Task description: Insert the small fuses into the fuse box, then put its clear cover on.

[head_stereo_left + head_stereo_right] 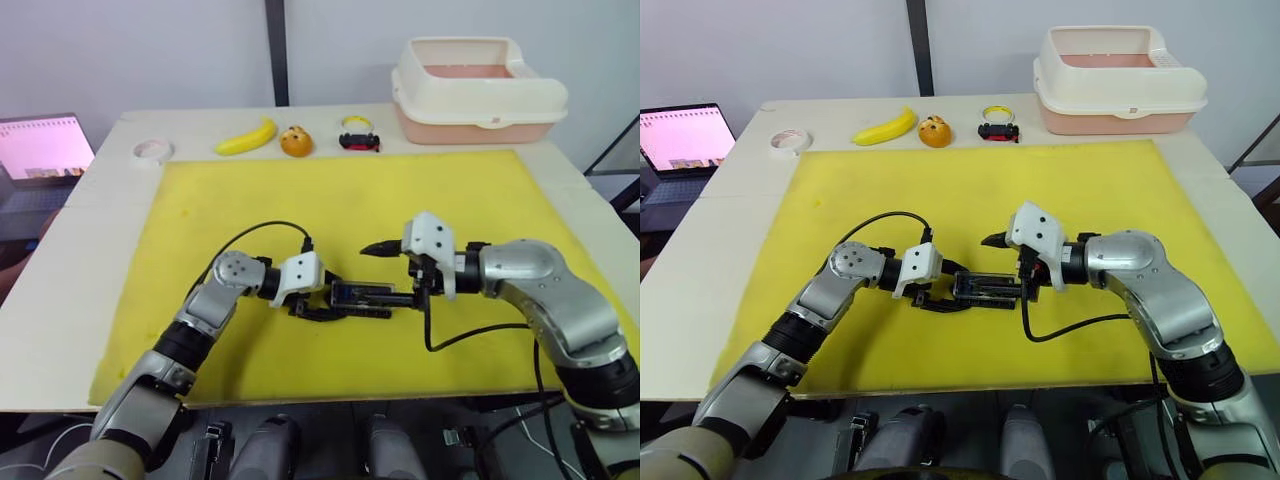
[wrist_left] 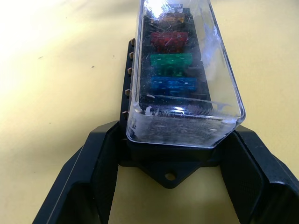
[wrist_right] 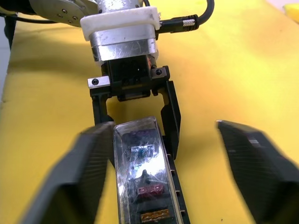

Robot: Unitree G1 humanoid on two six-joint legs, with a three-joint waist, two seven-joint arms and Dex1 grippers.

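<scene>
The black fuse box (image 1: 362,296) lies in the middle of the yellow mat (image 1: 350,200). The clear cover (image 2: 187,112) sits on top of it. Through the cover I see small fuses in their slots: red (image 2: 168,39), green (image 2: 170,63), blue (image 2: 173,85), and a brown one (image 3: 154,215) at the other end. My left gripper (image 1: 318,305) is shut on the box's left end, one finger pressed to each side. My right gripper (image 1: 400,272) hovers over the right end, open wide. One of its fingers (image 3: 70,182) is beside the cover and the other stands well apart.
Along the table's far edge lie a white tape roll (image 1: 152,150), a banana (image 1: 247,137), an orange toy (image 1: 296,142), a black-and-red toy car (image 1: 359,141) and a white-and-pink bin (image 1: 478,90). A laptop (image 1: 40,150) stands far left.
</scene>
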